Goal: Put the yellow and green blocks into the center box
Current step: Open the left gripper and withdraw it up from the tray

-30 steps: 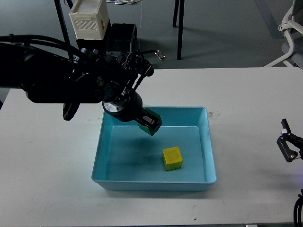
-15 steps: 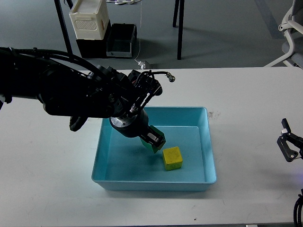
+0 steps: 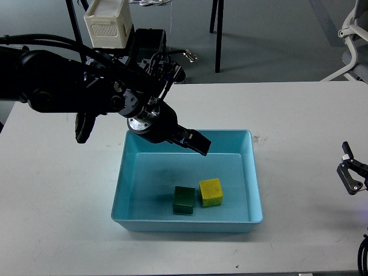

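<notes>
A light blue box [image 3: 256,195] sits in the middle of the white table. Inside it a green block [image 3: 184,199] lies beside a yellow block [image 3: 211,192], the two touching or nearly so. My left gripper [image 3: 194,141] hangs above the box's back part, raised clear of the blocks, open and empty. My right gripper [image 3: 352,177] rests at the table's right edge, away from the box; its fingers look apart and hold nothing.
The white table [image 3: 299,115] spreads around the box. Behind it stand a cream device [image 3: 107,23] on a black case, chair legs [image 3: 218,34] and a white chair base [image 3: 352,34] at the far right.
My left gripper lowered the green block into the box beside the yellow block, let it go, and rose back up and toward the rear. The right gripper stayed put.
</notes>
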